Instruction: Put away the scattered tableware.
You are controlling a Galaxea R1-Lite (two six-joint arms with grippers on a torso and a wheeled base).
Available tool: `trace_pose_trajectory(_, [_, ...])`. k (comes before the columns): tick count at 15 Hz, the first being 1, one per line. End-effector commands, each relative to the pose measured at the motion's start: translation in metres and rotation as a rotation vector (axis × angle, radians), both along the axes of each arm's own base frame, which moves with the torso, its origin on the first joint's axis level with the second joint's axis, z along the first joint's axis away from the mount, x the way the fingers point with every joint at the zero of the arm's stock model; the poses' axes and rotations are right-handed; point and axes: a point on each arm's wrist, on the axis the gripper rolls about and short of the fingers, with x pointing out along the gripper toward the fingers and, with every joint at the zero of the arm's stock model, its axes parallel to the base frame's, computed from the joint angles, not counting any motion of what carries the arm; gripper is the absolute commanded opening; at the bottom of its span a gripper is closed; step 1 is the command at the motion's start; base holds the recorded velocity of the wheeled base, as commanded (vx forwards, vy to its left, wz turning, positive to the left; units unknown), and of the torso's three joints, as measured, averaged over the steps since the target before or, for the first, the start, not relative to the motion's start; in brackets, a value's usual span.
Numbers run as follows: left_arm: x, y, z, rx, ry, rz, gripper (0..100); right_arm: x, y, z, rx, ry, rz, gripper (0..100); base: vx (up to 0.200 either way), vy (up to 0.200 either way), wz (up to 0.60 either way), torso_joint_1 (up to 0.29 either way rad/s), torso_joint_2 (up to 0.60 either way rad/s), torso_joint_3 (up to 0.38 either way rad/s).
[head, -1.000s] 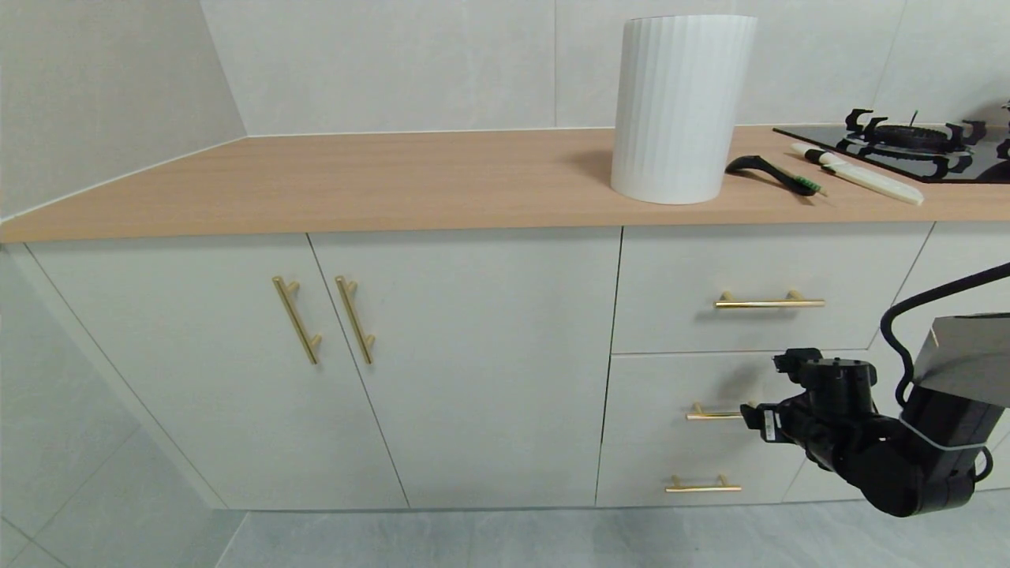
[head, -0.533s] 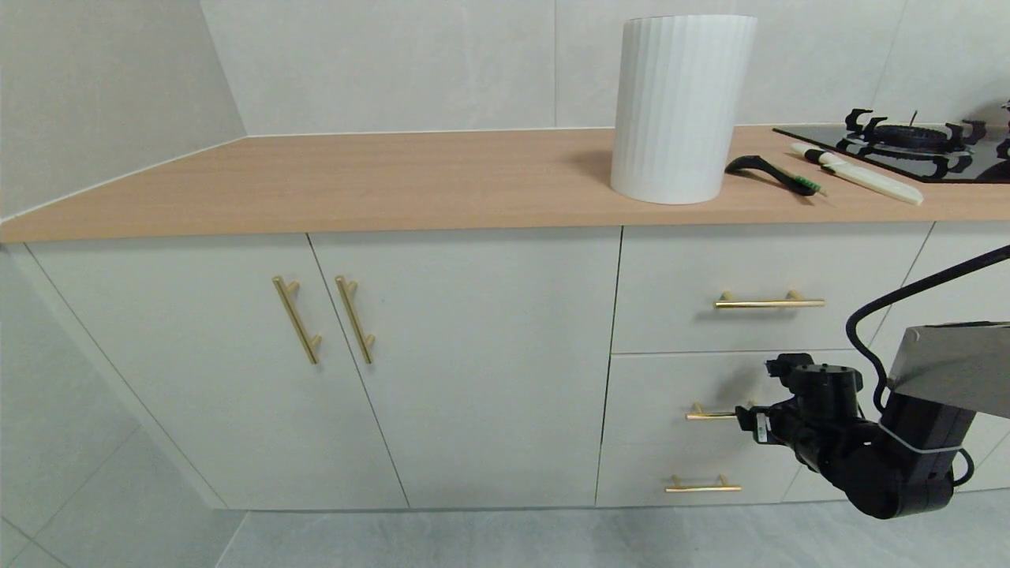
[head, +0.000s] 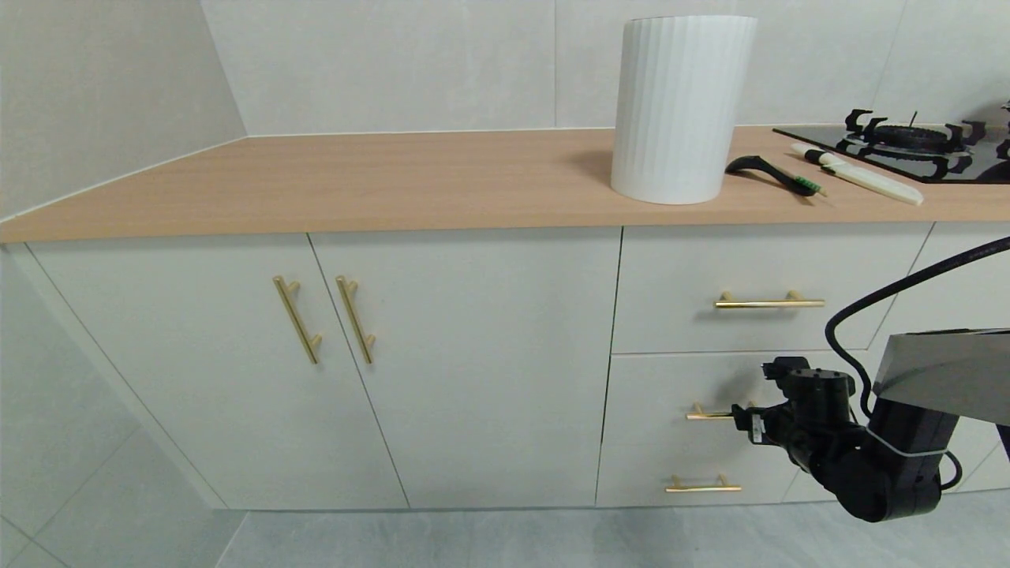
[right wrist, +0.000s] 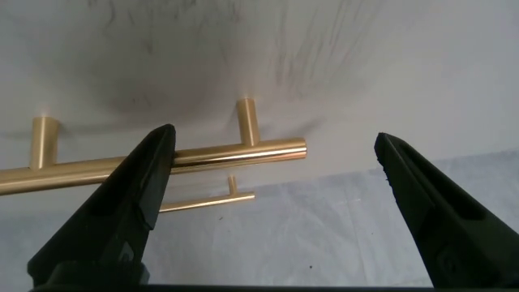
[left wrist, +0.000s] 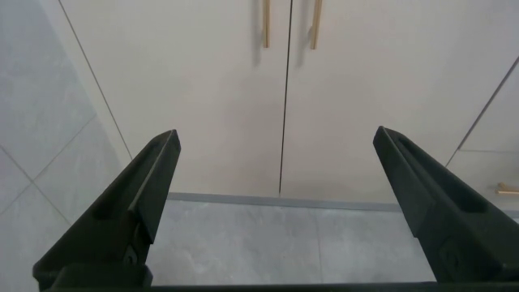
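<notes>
On the wooden countertop (head: 394, 177) lie a black-handled utensil (head: 772, 173) and a white knife (head: 862, 176), to the right of a tall white ribbed container (head: 677, 106). My right gripper (head: 743, 415) is low in front of the drawers, open, right at the right end of the middle drawer's gold handle (head: 706, 414). In the right wrist view the gripper (right wrist: 274, 138) stands wide, and the handle (right wrist: 195, 156) lies across between its fingers, untouched. My left gripper (left wrist: 276, 134) is open with nothing in it, facing the cabinet doors' lower part.
The top drawer handle (head: 769, 301) and bottom drawer handle (head: 702, 487) are both on shut drawers. Double cabinet doors with gold handles (head: 323, 318) are to the left. A black gas stove (head: 907, 146) is at the counter's right. Grey floor tiles (left wrist: 276, 243) lie below.
My right arm has shifted left and slightly down, bringing its gripper closer to the middle drawer handle. Nothing on the countertop has moved.
</notes>
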Motion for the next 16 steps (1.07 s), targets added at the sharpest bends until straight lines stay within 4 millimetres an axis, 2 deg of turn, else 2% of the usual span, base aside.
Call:
trace_pose_trajectory(1, [0.000, 0.000, 0.000, 0.000, 0.000, 0.001, 100, -0.002, 0.000, -0.002, -0.004, 0.016, 0.002, 100, 0.000, 0.000, 0.00, 0.000, 0.00, 0.000])
trace_pose_trajectory(9, [0.000, 0.000, 0.000, 0.000, 0.000, 0.001, 100, -0.014, -0.001, 0.003, -0.006, 0.058, 0.013, 100, 0.000, 0.000, 0.00, 0.000, 0.00, 0.000])
trace_pose_trajectory(11, [0.000, 0.000, 0.000, 0.000, 0.000, 0.001, 100, -0.030, 0.004, 0.035, 0.016, 0.076, 0.072, 100, 0.000, 0.000, 0.00, 0.000, 0.00, 0.000])
trace_pose_trajectory(14, [0.000, 0.000, 0.000, 0.000, 0.000, 0.001, 100, -0.067, 0.016, 0.110, 0.048, 0.073, 0.172, 100, 0.000, 0.000, 0.00, 0.000, 0.00, 0.000])
trace_pose_trajectory(16, [0.000, 0.000, 0.000, 0.000, 0.000, 0.001, 100, -0.094, 0.021, 0.153, 0.085, 0.079, 0.255, 100, 0.000, 0.000, 0.00, 0.000, 0.00, 0.000])
